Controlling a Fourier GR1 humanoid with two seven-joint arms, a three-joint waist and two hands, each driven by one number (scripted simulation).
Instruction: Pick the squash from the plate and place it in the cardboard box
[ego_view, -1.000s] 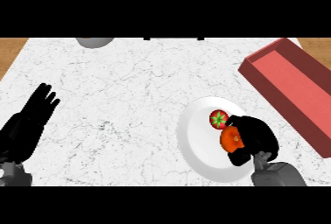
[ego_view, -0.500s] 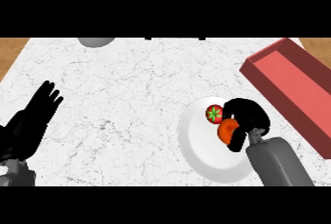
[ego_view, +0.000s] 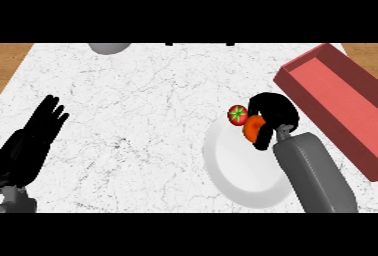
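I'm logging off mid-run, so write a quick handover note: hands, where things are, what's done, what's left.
Right hand: shut on the orange squash, at the white plate's far edge.
Left hand: open, resting at the counter's left side.
Red box: right of the plate, nothing visible inside it.
Done: squash grasped.
Left: carry it right to the box and release it inside.

Words: none to read.
Numbers: none.
Signs: none on the box (ego_view: 332, 95) or the plate (ego_view: 236, 175).

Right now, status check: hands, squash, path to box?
Right hand curled round squash over plate edge. Left hand open, resting. Nothing between squash and box.
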